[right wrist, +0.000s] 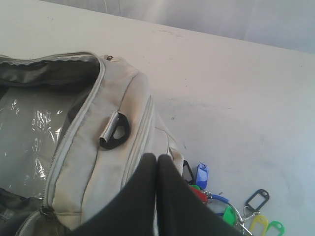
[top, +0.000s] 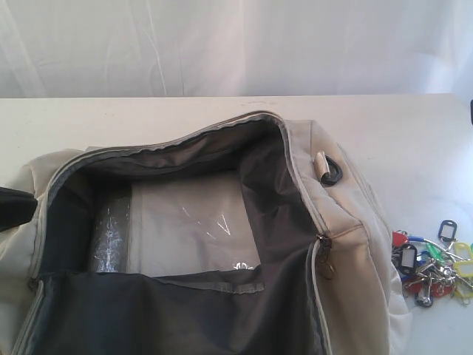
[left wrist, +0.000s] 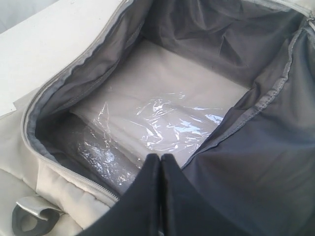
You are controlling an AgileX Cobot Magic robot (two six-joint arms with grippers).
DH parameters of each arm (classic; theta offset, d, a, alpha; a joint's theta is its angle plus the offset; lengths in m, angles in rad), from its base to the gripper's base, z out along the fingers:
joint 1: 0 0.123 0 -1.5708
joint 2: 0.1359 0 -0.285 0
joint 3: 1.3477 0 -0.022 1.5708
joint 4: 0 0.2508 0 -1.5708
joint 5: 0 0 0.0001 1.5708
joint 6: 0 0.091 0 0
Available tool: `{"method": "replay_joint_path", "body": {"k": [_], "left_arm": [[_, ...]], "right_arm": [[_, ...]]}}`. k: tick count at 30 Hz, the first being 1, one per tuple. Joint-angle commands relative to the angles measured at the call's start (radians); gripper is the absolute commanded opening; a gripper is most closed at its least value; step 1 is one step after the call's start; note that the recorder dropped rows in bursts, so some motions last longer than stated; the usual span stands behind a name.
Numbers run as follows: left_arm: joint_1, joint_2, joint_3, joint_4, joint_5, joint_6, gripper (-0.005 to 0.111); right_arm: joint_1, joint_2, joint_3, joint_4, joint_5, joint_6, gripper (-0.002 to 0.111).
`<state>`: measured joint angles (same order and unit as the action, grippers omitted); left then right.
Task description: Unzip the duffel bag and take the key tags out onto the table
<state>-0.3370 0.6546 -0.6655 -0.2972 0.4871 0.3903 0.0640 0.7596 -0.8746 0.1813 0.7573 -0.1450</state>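
Note:
The cream duffel bag (top: 347, 222) lies unzipped on the white table (top: 406, 133), its dark grey lining (top: 185, 318) showing. A bunch of coloured key tags (top: 432, 270) rests on the table just beside the bag's right end. In the left wrist view my left gripper (left wrist: 161, 157) is nearly shut, hanging over the bag's open mouth (left wrist: 162, 98). My right gripper (right wrist: 156, 157) is shut with nothing in it. It hovers off to the side of the bag, with the key tags (right wrist: 231, 209) on the table close by.
A clear plastic sheet (top: 192, 222) covers the bag's pale floor (left wrist: 167, 123). A black D-ring (top: 330, 171) sits on the bag's end (right wrist: 115, 135). A white curtain (top: 236, 44) hangs behind the table. A dark shape (top: 11, 203) shows at the left edge.

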Motion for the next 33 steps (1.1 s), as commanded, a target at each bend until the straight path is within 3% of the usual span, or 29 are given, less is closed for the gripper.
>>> {"method": "replay_joint_path", "body": {"k": [1, 16, 21, 27, 33], "left_arm": [[0.031, -0.066, 0.007, -0.015, 0.012, -0.009, 0.000], [0.289, -0.524, 0.007, -0.015, 0.008, -0.009, 0.000], [0.304, -0.652, 0.007, -0.015, 0.008, -0.009, 0.000], [0.304, -0.655, 0.024, -0.015, -0.014, -0.009, 0.000], [0.304, -0.655, 0.119, -0.012, -0.029, -0.009, 0.000]], "right_arm": [[-0.005, -0.005, 0.007, 0.003, -0.007, -0.007, 0.000], [-0.005, -0.005, 0.007, 0.003, -0.007, -0.007, 0.000], [-0.005, -0.005, 0.007, 0.003, -0.007, -0.007, 0.000], [-0.005, -0.007, 0.007, 0.003, -0.008, -0.007, 0.000], [-0.005, -0.007, 0.007, 0.003, -0.008, -0.007, 0.000]]}}
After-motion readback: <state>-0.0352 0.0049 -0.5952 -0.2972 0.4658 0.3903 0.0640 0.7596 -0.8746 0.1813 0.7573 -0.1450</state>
